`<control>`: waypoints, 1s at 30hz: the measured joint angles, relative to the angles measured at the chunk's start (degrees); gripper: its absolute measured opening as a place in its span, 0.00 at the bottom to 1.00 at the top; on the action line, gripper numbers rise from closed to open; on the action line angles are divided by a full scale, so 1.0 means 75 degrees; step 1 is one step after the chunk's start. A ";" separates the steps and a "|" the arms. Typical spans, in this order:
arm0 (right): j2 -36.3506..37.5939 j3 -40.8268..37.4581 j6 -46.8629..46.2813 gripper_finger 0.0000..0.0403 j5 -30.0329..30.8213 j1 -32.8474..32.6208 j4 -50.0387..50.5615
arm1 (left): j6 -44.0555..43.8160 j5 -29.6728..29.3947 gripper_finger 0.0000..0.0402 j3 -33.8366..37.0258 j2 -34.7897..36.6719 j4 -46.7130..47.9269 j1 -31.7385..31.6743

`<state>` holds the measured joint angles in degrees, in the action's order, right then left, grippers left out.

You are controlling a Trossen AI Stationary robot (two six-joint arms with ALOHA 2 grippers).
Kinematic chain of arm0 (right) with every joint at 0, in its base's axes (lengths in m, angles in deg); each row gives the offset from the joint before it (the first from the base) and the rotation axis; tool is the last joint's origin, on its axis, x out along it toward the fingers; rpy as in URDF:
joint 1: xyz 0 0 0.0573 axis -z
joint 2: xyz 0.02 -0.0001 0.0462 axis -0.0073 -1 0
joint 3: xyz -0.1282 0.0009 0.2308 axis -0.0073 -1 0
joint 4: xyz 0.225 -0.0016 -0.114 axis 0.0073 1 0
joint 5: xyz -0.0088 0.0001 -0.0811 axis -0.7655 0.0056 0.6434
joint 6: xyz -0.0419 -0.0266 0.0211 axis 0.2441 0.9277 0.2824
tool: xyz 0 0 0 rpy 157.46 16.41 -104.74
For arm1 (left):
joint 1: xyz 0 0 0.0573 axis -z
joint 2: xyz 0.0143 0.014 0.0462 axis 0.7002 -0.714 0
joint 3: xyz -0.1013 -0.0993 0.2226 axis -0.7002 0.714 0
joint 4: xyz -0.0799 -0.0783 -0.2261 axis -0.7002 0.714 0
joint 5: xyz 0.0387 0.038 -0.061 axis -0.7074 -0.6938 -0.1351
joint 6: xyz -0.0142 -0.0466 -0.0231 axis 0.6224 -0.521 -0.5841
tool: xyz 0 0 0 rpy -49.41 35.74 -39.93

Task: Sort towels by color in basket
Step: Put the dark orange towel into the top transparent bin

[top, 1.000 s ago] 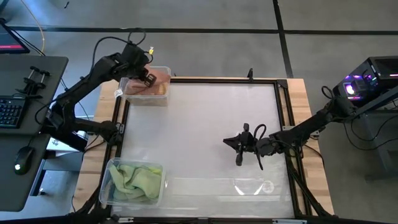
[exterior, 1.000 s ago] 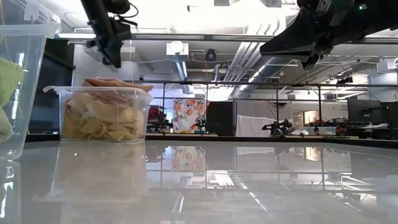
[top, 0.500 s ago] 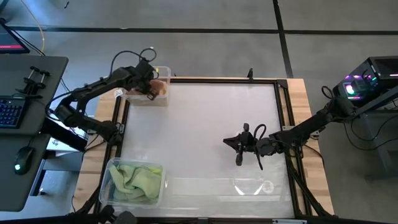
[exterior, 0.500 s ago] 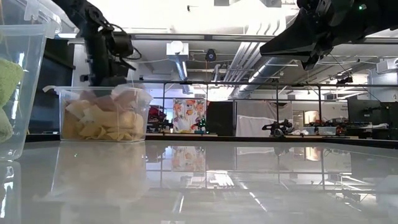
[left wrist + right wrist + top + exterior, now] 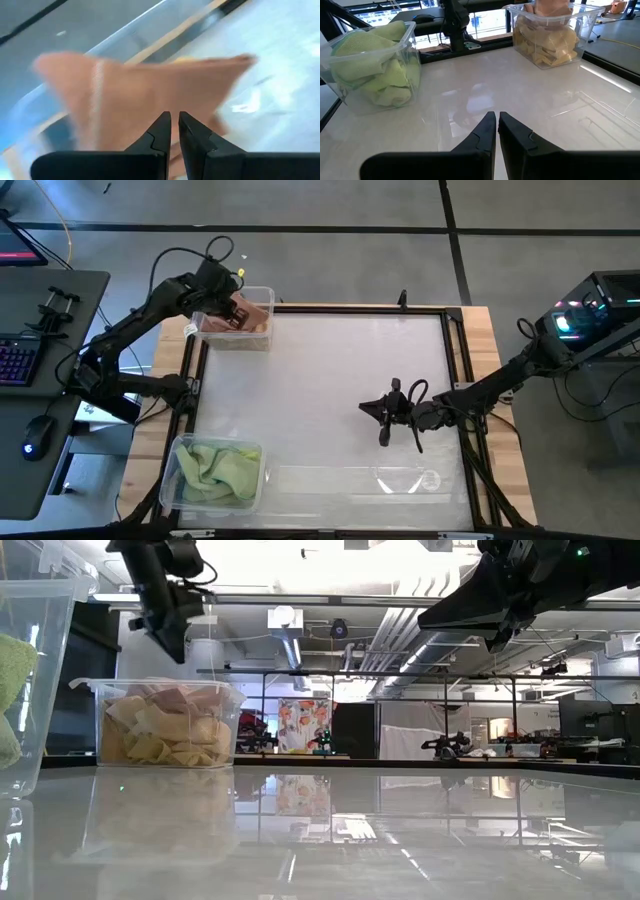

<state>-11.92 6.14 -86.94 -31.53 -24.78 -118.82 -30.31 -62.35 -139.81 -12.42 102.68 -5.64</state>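
Pink towels (image 5: 246, 314) binned, green towels (image 5: 220, 468) binned

Left arm reaches out to the far left corner, elbow bent, wrist pitched down. Left claw (image 5: 229, 308) hangs raised, fingers (image 5: 161, 131) closed tip to tip with only a thin slit between them. Right arm stretches in low from the right edge toward the middle. Right claw (image 5: 384, 420) sits well off from the left one, fingers (image 5: 488, 128) closed, nothing between them.
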 joint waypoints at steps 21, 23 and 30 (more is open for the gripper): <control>0.0000 0.0000 0.0038 0.04 0.0001 0.0000 0.0013 | -0.0873 0.0641 0.06 0.2470 -0.0156 -0.4149 0.0000; 0.0000 0.0000 0.0041 0.04 0.0000 0.0003 0.0042 | -0.0815 0.0641 0.06 0.2227 0.0048 -0.3970 0.0000; 0.0000 0.0000 0.0021 0.04 0.0002 0.0000 0.0129 | -0.0620 -0.0782 0.06 0.1841 0.0900 -0.3463 0.0000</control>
<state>-11.92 6.14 -86.78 -31.52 -24.78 -117.85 -34.96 -68.21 -126.00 -5.67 76.71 -5.65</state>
